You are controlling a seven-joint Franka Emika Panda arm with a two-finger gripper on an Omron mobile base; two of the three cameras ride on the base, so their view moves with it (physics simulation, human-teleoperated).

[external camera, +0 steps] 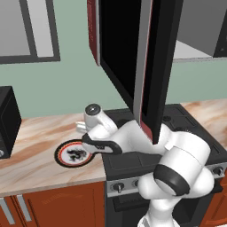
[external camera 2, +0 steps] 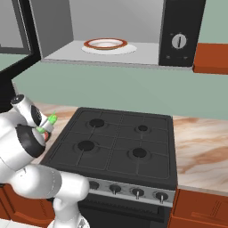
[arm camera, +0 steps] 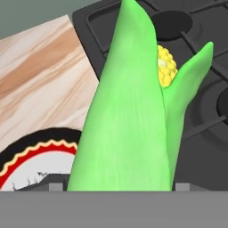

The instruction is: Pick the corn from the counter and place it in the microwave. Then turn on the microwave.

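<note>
hand view: corn [arm camera: 129, 120] stands gripped between the claw's fingertips.

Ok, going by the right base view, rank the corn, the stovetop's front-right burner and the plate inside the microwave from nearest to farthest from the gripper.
1. The corn, at the gripper itself, far left, between its fingers.
2. The front-right burner, on the stovetop to the gripper's right.
3. The plate in the microwave, up high on the microwave floor, farthest.

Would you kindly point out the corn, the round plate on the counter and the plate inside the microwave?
corn [arm camera: 129, 129]: hand view, on the green husk's middle.
round plate on the counter [external camera: 66, 156]: left base view, on its white face.
plate inside the microwave [external camera 2: 105, 43]: right base view, on its centre.
</note>
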